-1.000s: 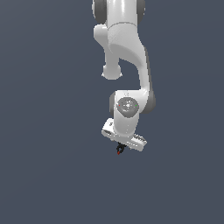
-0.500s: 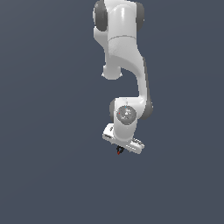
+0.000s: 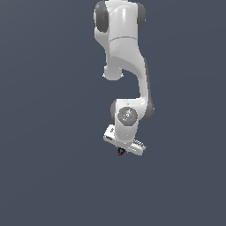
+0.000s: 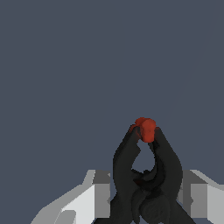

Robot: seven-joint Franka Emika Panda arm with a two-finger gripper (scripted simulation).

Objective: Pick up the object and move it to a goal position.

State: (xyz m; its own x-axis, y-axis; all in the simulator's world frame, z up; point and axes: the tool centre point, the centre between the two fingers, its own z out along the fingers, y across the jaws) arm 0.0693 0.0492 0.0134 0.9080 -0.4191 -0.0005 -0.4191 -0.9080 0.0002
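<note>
Sitting right under the white gripper [image 3: 122,150], the object [image 3: 120,153] is a tiny black pronged thing with a red tip, pinched between the fingers [image 4: 94,199] and still resting on the plain grey-blue ground. Looks like the grasping stage to me, so I'd keep the squeeze steady and move smoothly, since those thin prongs could slip out easily. No goal marker shows anywhere. The exterior view gives the whole arm [image 3: 128,66] but only a speck of the object; the wrist view shows its crossing prongs and red tip [image 4: 145,127] up close.
</note>
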